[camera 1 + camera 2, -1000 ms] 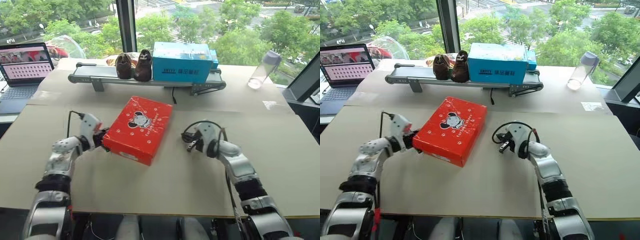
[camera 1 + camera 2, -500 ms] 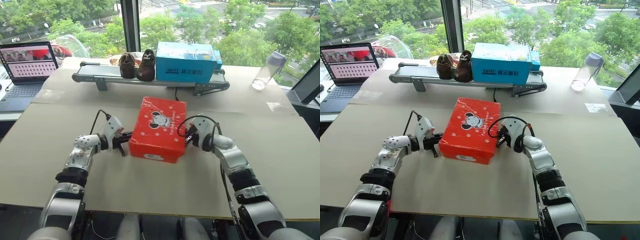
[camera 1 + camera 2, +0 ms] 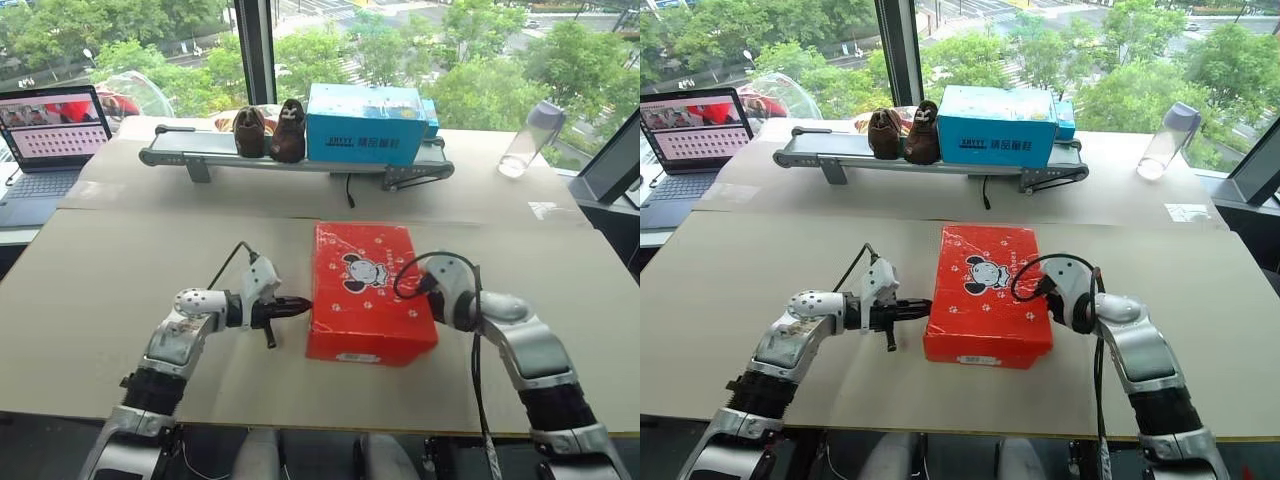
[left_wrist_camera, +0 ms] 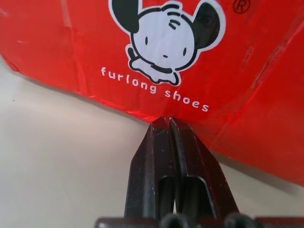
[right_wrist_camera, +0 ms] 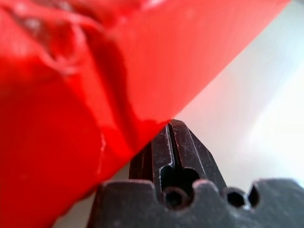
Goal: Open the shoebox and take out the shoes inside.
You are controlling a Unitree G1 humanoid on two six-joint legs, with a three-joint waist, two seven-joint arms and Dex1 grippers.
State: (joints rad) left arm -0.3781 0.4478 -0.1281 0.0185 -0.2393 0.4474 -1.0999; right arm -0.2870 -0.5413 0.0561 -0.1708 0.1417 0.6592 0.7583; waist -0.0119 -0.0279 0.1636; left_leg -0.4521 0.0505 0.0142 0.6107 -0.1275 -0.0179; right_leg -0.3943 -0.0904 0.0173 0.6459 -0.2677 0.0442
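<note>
The shoebox (image 3: 368, 290) is seen in the middle of the head picture, a little to the right, lying flat on the table (image 3: 120, 240). Its red lid with the cartoon mouse is shut all the way. The shoes that are to be taken out are hidden inside it, so nothing can be said about them.

The left gripper (image 3: 299, 304) is held at the left side of the box, and in its wrist picture its tip is seen right at the red side wall, just under the mouse. Its fingers (image 4: 159, 156) are pressed together and nothing is pinched. The right gripper (image 5: 172, 130) is tucked at the right side of the box. Its fingers are pressed together too, and its tip is seen at the edge of the red card. Whether each tip really touches the box cannot be told for sure.

The step in hand is judged to be getting the box set straight between the two arms, before the lid is opened. The lid is not yet lifted, so most of the task is left.

For the next move, an edge of the lid has to be found and pushed up, while the box is kept from sliding.

In the upper part of the picture, a blue box (image 3: 363, 124) and a pair of brown fuzzy shoes (image 3: 268, 131) are seen on a grey belt (image 3: 180, 152). A laptop (image 3: 45, 135) is seen at the upper left and a bottle (image 3: 526, 138) at the upper right.
</note>
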